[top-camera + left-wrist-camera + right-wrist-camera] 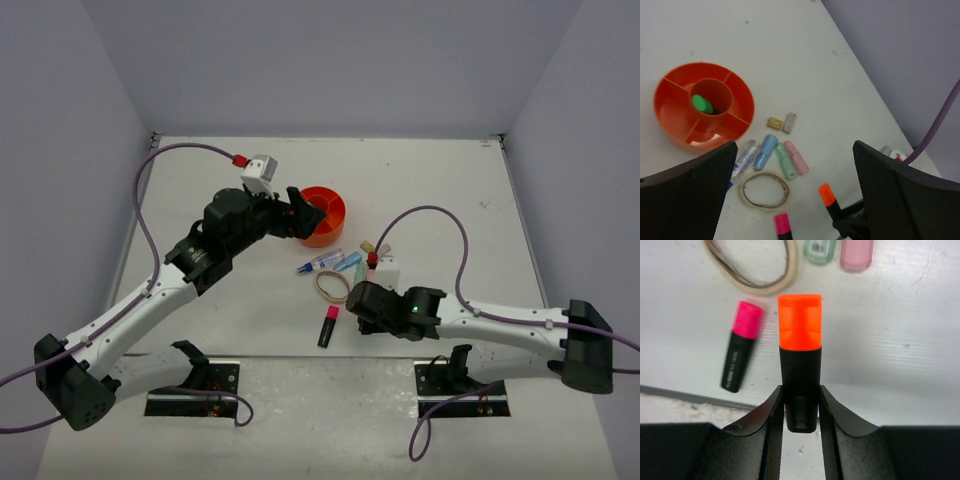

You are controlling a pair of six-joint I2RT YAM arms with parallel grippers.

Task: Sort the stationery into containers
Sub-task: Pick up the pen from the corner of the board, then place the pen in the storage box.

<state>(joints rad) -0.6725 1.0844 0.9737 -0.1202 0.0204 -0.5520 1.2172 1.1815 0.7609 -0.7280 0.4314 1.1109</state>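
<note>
Left pincer [794, 146]: jaws wide apart, nothing between them, hovering beside the orange organizer [670, 95], which sits on the table [240, 300] left of centre.

Organizer, count 1: round, with a centre cup and a divided ring around it. Contents seen: one green-capped highlighter [702, 104], standing cap-up in the centre cup.

Loose on the table to the right of the organizer, read left to right in my left wrist view:
- blue-tipped pen [746, 156], count 1, clear barrel, just beside the organizer wall.
- pastel mini markers, count 3: blue [765, 151], green [785, 161], pink [796, 156], lying side by side and fanned.
- tan blocks, count 2 [774, 123] [789, 122], just beyond the markers, close together; whether they touch I cannot tell.
- roll of tape, count 1, flat, on the near side of the markers.
- pink-capped highlighter [742, 345], count 1, flat, near the tape.

Right pincer [800, 390]: closed tight on the black barrel of the orange-capped highlighter [800, 365], cap pointing away from me toward the tape. Whether it is off the table I cannot tell.

Highlighters total: 3.
</note>
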